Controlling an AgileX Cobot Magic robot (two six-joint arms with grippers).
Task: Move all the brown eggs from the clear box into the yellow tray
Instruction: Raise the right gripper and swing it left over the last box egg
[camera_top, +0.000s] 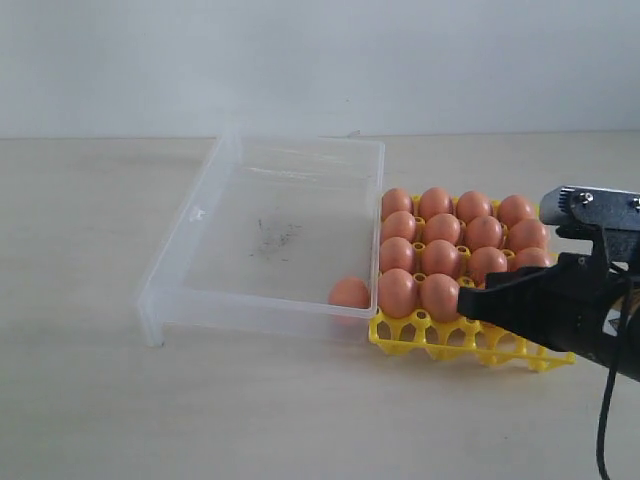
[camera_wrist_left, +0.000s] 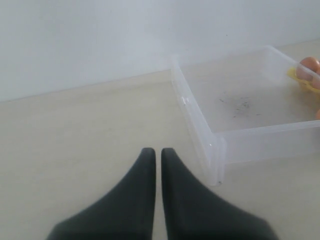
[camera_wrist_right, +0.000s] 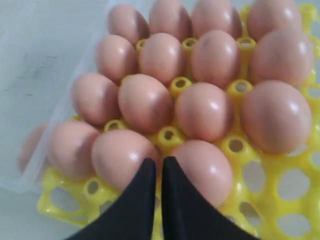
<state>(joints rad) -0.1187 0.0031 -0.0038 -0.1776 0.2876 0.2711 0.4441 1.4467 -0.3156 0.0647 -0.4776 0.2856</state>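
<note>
The clear box (camera_top: 250, 312) lies left of the yellow tray (camera_top: 450, 340), touching it. One brown egg (camera_top: 349, 293) rests inside the box at its front right corner. Several brown eggs (camera_top: 440, 258) fill most tray cells. My right gripper (camera_top: 464, 300) hovers shut and empty over the tray's front right part; in the right wrist view its tips (camera_wrist_right: 157, 162) sit between two front-row eggs (camera_wrist_right: 122, 155), above the yellow tray (camera_wrist_right: 52, 179). My left gripper (camera_wrist_left: 154, 151) is shut and empty over bare table, short of the box (camera_wrist_left: 260, 142). It does not show in the exterior view.
Open cells of the tray (camera_wrist_right: 295, 185) show beside the right gripper. Dark specks (camera_top: 272, 236) mark the box floor. A pale wall stands behind the beige table (camera_top: 90, 400). The right arm's cable (camera_top: 605, 420) hangs at the front right.
</note>
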